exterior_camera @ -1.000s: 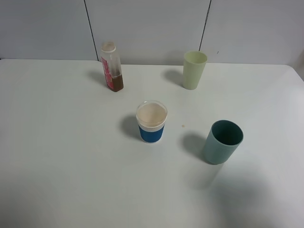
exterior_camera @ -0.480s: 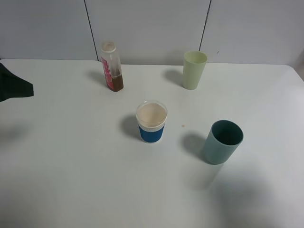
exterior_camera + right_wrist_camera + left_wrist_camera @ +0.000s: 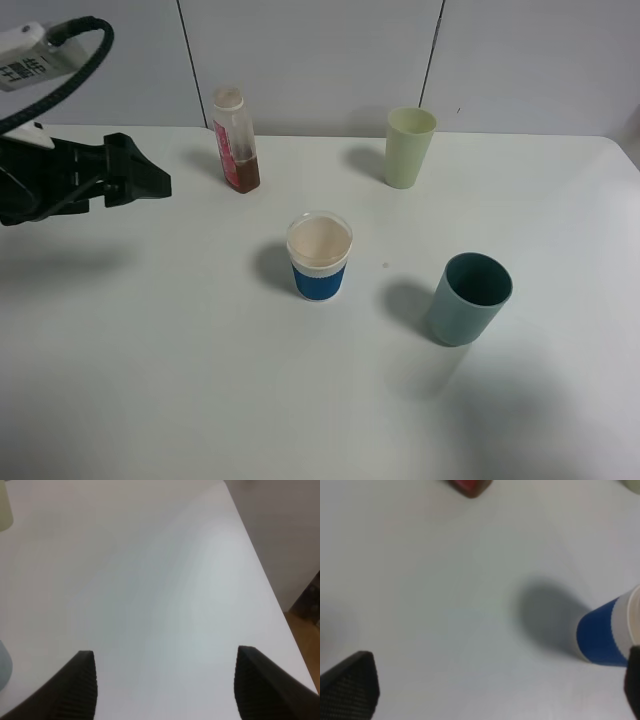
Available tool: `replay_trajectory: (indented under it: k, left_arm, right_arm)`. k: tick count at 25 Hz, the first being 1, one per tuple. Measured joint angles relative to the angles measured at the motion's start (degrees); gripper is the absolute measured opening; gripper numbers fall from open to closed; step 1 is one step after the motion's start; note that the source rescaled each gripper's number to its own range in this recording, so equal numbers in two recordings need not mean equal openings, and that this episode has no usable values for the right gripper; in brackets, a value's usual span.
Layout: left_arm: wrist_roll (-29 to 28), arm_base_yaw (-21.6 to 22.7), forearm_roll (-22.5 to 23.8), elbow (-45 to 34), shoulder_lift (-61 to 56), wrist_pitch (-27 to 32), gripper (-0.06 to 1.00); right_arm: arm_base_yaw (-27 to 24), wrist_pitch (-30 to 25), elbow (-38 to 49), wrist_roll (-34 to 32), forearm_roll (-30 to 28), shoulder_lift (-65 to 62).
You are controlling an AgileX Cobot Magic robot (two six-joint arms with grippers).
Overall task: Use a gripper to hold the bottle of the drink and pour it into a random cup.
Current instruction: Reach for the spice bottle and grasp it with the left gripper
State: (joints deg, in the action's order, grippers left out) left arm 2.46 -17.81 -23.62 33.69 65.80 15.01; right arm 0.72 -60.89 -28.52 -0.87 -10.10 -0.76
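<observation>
While the left gripper (image 3: 140,180) hangs at the upper left of the overhead frame, jaws spread wide and empty, the bottle (image 3: 236,140) stands upright to its right, apart from it, near the far edge of the table (image 3: 200,380). The drink (image 3: 246,176) fills only the lowest part. Whether the neck is capped, cannot tell.

Risks, as judged:
- Bottle tall, narrow, nearly empty — one fingertip clipping its side on approach would likely topple it.
- Smooth plastic; a high grip could slip when tilted.
- The cup (image 3: 320,256) at frame centre is small — a hasty tilt could overshoot its rim or nudge it.
</observation>
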Motion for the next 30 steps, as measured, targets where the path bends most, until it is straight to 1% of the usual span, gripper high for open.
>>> replay_trajectory:
  k: [5, 11, 15, 17, 22, 27, 30]
  left_arm:
    - [-0.1, -3.0, -0.4, 0.0, 5.7, -6.9, 1.0]
    - [-2.5, -5.1, -0.5, 0.0, 11.0, -15.6, 1.0]
    - [-2.5, -6.8, -0.5, 0.2, 14.2, -21.0, 1.0]
    - [-2.5, -7.7, -0.5, 0.9, 16.4, -22.3, 1.0]
    - [-2.5, -8.9, -0.5, 5.3, 22.0, -23.1, 1.0]
    - [-5.6, -8.9, -0.5, 8.7, 27.8, -26.1, 1.0]
    - [-8.4, -9.0, -0.5, 9.3, 30.6, -30.2, 1.0]
  right_arm:
    - [0.0, 0.0, 0.0, 0.0, 0.0, 0.0]
    - [0.0, 0.0, 0.0, 0.0, 0.0, 0.0]
    - [0.0, 0.0, 0.0, 0.0, 0.0, 0.0]
    - [0.0, 0.0, 0.0, 0.0, 0.0, 0.0]
    - [0.0, 0.0, 0.0, 0.0, 0.0, 0.0]
    - [0.0, 0.0, 0.0, 0.0, 0.0, 0.0]
    - [0.0, 0.0, 0.0, 0.0, 0.0, 0.0]
